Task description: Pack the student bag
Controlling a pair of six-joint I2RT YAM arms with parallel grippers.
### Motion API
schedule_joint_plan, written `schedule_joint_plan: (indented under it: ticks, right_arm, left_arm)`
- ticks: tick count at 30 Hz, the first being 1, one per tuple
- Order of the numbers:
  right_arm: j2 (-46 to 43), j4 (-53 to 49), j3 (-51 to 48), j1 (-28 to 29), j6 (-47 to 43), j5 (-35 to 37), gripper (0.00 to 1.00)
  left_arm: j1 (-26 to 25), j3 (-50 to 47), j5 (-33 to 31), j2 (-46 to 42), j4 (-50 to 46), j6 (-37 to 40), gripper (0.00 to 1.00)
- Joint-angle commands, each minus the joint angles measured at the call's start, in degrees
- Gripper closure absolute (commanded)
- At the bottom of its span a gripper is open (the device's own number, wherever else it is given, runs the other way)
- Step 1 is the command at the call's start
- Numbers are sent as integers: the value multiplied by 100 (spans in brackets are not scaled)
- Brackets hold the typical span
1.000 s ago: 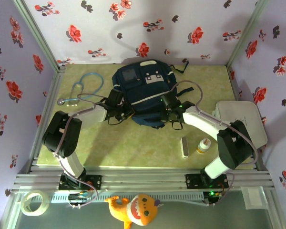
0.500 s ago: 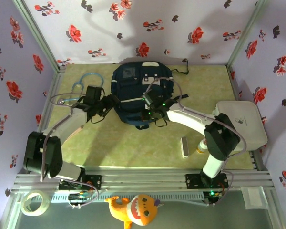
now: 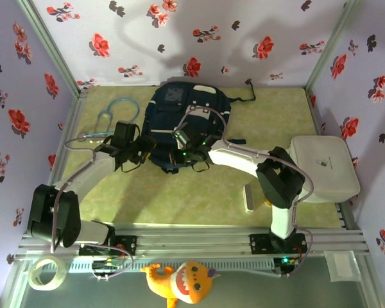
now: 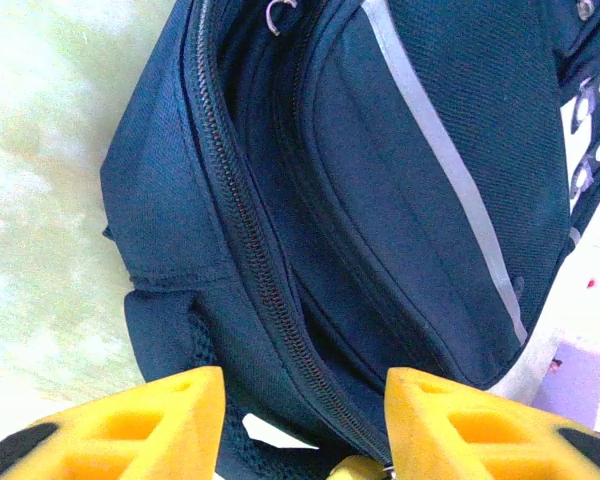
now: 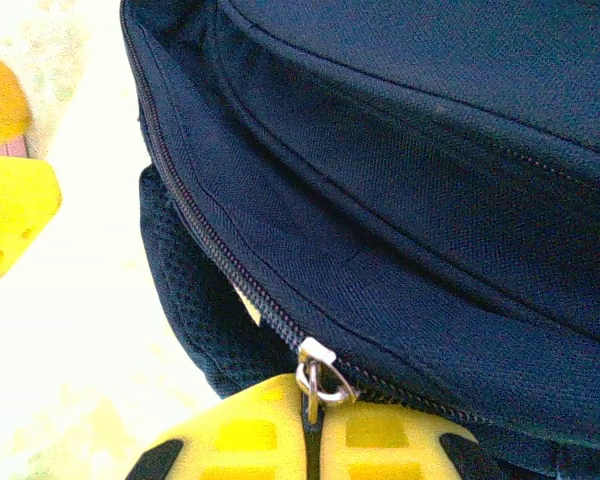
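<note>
Since the large dark navy fabric backpack (image 3: 187,106) is lying soft and saggy at the far middle of the yellow-green counter (image 3: 276,122), its small metal zipper pull (image 5: 321,377) is looking like the surest hold. The right end effector (image 5: 308,420) is pinching that pull, and the left end effector (image 4: 302,405) is hovering with jaws apart beside the zipper seam.

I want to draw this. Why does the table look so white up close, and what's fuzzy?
Left wrist view: bright light washes out the table, and the yellow left claw is blurry, the student bag sharp. Right wrist view: table nearly pure white; zipper pull crisp.
</note>
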Motion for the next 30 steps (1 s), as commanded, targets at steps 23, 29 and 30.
schedule_joint_plan:
  ticks: [23, 29, 30]
  right_arm:
    - [-31, 272, -68, 129, -9, 9, 100]
    - [-193, 43, -203, 124, 99, 379, 100]
    - [-269, -8, -255, 121, 143, 494, 100]
  left_arm:
    - [-494, 528, 282, 1450, 479, -245, 62]
    - [-494, 649, 260, 1530, 409, -142, 78]
    - [-501, 677, 239, 1523, 363, -114, 80]
